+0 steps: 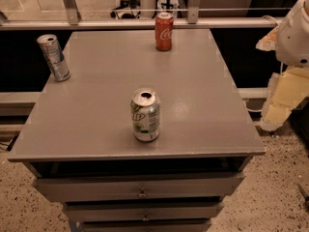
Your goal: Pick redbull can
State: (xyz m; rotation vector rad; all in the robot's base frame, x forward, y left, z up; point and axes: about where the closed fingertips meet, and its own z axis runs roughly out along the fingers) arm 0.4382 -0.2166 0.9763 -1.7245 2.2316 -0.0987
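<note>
The redbull can [54, 58] is tall, slim and silver with bluish-grey panels. It stands upright at the far left edge of the grey table top [193, 95]. My arm hangs at the right edge of the view, off the table's right side. Its gripper [276, 111] is the pale yellowish part low beside the table's right edge. It is far from the redbull can, across the whole width of the table, and holds nothing that I can see.
A white-and-green soda can [145, 115] stands upright near the table's front middle. A red Coca-Cola can [164, 31] stands at the far edge. A rail [120, 24] runs behind the table. Drawers [140, 187] sit below the top.
</note>
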